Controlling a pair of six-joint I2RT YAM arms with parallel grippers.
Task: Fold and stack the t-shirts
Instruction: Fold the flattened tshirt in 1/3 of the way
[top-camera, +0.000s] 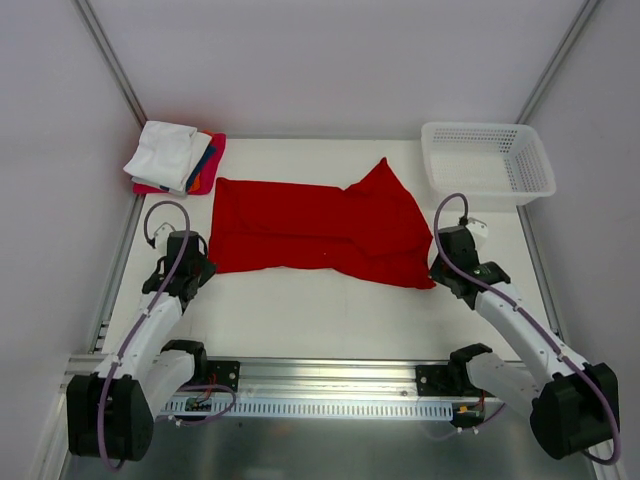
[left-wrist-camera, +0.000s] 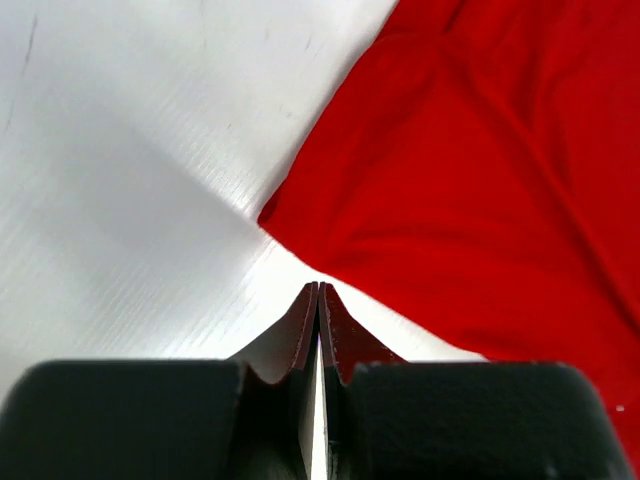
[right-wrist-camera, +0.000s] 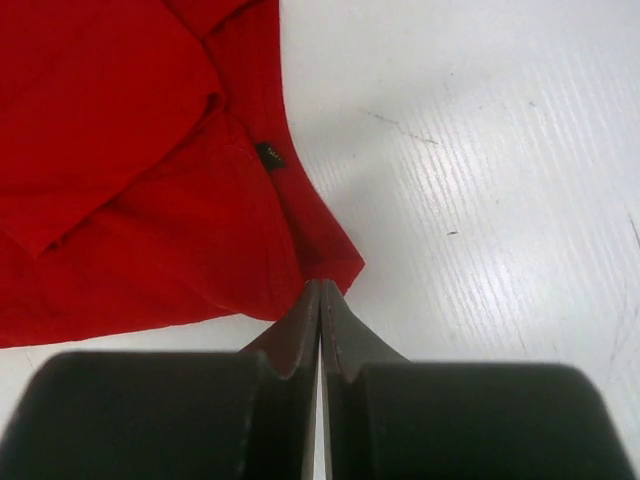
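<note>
Top view
- Red shirt (top-camera: 315, 225) lies flat mid-table (top-camera: 330, 320), long axis running left to right, with one flap peaked toward the far side, right of centre
- Stack (top-camera: 175, 158) of folded shirts sits at the far left, just beside the shirt's far-left corner; basket (top-camera: 487, 160) at the far right, well apart
- Left claw (top-camera: 195, 265) sits just beside the shirt's near-left corner, right claw (top-camera: 442, 268) just beside the near-right corner
- So the shirt spans the gap between the claws and lies inboard of each. Each arm is nearer its own end, and neither reaches the other's

Left wrist view
- Jaws clenched tight, nothing between them
- Shirt fills the upper right, and its edge runs diagonally across the view
- The corner lies ahead and slightly left of the tips; bare table shows between tips and cloth, so near but apart

Right wrist view
- Jaws clenched tight here too, no cloth seen pinched
- Shirt fills the upper left, with a small dark label (right-wrist-camera: 270, 155) on the hem
- The pointed corner comes right down to the tips, just ahead and a shade right; touching or a hair short, cannot tell which

Judgement
- A grasp at either corner calls for releasing the jaws first, then a short advance: the left claw forward and a little right onto the hem, the right claw barely forward at all
- A fold would likely run across the long axis, both arms working as a pair
</note>
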